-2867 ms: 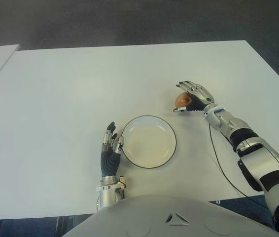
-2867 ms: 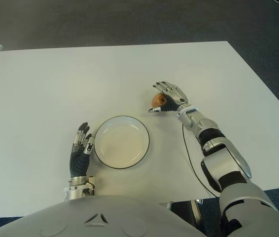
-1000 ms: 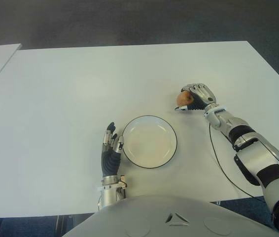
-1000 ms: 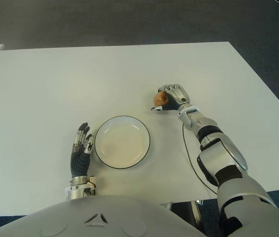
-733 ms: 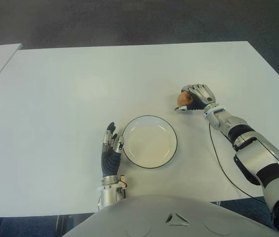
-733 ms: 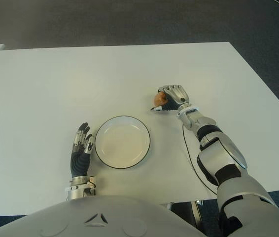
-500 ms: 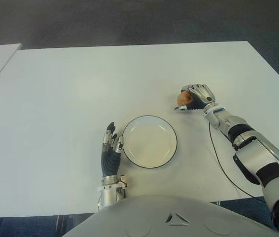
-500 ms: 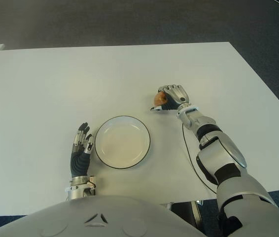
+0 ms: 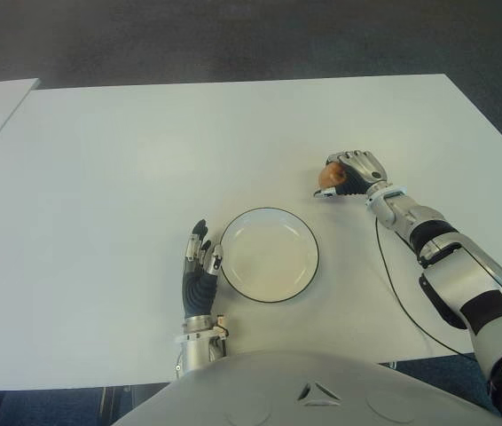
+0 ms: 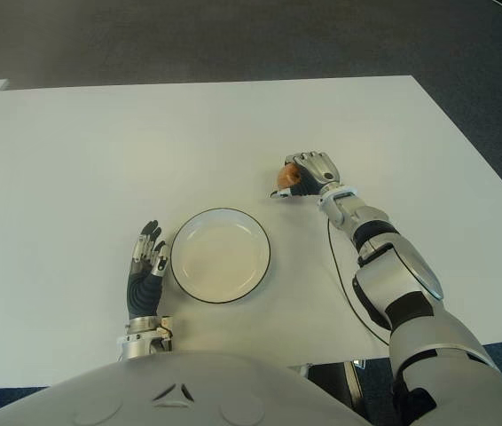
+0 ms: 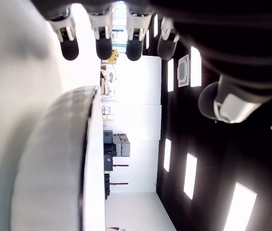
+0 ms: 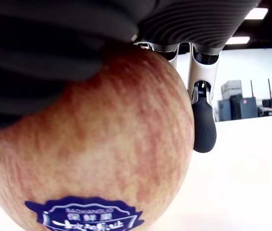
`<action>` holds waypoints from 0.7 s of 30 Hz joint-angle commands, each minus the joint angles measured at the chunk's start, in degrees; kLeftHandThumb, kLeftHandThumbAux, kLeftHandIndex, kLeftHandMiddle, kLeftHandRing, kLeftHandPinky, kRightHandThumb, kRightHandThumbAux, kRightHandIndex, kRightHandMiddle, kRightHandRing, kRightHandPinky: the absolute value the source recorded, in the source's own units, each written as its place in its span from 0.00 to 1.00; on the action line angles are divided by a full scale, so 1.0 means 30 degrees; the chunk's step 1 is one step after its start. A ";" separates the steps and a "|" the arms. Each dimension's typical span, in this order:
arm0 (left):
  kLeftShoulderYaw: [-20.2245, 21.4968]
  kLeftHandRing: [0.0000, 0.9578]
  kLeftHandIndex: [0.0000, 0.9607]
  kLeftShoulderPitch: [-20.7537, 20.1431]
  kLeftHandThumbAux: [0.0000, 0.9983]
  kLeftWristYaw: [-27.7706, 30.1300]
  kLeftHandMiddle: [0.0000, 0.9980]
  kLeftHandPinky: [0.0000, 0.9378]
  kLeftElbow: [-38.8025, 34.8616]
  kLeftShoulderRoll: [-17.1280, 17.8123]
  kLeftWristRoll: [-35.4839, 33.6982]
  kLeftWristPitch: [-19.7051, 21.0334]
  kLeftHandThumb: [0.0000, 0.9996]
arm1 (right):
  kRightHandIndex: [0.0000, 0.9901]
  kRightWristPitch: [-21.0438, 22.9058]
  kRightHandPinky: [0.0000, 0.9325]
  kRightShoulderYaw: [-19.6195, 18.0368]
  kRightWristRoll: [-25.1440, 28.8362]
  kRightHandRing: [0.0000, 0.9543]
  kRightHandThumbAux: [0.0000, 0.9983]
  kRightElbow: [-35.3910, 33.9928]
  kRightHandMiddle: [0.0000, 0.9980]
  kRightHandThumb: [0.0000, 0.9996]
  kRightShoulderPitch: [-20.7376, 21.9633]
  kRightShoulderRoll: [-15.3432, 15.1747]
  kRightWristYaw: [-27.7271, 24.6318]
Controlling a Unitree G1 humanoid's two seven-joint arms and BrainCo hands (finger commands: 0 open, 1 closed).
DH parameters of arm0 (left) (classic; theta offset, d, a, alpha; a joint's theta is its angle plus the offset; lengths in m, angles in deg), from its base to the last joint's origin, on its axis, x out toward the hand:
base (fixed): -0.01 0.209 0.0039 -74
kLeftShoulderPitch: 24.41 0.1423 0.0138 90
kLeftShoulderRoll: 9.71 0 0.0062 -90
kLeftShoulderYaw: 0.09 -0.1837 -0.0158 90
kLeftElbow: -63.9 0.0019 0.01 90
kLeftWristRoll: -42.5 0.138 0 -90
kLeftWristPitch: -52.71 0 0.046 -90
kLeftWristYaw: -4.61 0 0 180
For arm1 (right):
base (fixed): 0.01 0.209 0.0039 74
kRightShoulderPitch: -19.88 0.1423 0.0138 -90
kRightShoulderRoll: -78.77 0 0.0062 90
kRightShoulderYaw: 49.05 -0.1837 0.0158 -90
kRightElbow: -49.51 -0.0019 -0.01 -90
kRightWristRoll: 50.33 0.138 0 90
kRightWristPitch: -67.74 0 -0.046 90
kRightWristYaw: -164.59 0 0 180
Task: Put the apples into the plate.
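Where the right hand (image 9: 354, 170) curls, the apple (image 9: 329, 176) sits.

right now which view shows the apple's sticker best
The right wrist view: the apple fills it, blue sticker at its lower edge, right hand closed on it. Both eye views show a small apple without a visible sticker; the left wrist view shows only the plate.

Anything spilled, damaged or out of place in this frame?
Nothing stands out. The right hand is closed on the apple, beyond the empty plate; the left hand shows open beside the plate's left rim.
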 commanded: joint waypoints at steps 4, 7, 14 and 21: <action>-0.0181 0.00 0.00 0.0365 0.44 -0.0129 0.00 0.00 0.0376 -0.0863 0.0163 0.0452 0.05 | 0.44 0.0897 0.73 0.0142 -0.0134 0.77 0.73 0.1038 0.77 0.70 -0.1515 0.0110 -0.1955; -0.0182 0.00 0.00 0.0377 0.44 -0.0076 0.00 0.00 0.0361 -0.0876 0.0087 0.0503 0.05 | 0.44 0.0901 0.72 0.0037 -0.0043 0.77 0.73 0.1034 0.76 0.70 -0.1526 0.0127 -0.2096; -0.0215 0.00 0.00 0.0329 0.43 0.0119 0.00 0.00 0.0368 -0.0874 -0.0253 0.0605 0.04 | 0.44 0.1054 0.71 -0.0189 0.0303 0.75 0.73 0.1056 0.75 0.70 -0.1502 0.0188 -0.2562; -0.0206 0.00 0.00 0.0291 0.43 0.0072 0.00 0.00 0.0425 -0.0867 -0.0286 0.0665 0.04 | 0.44 0.0933 0.70 -0.0251 0.0437 0.74 0.73 0.1021 0.75 0.70 -0.1493 0.0105 -0.2372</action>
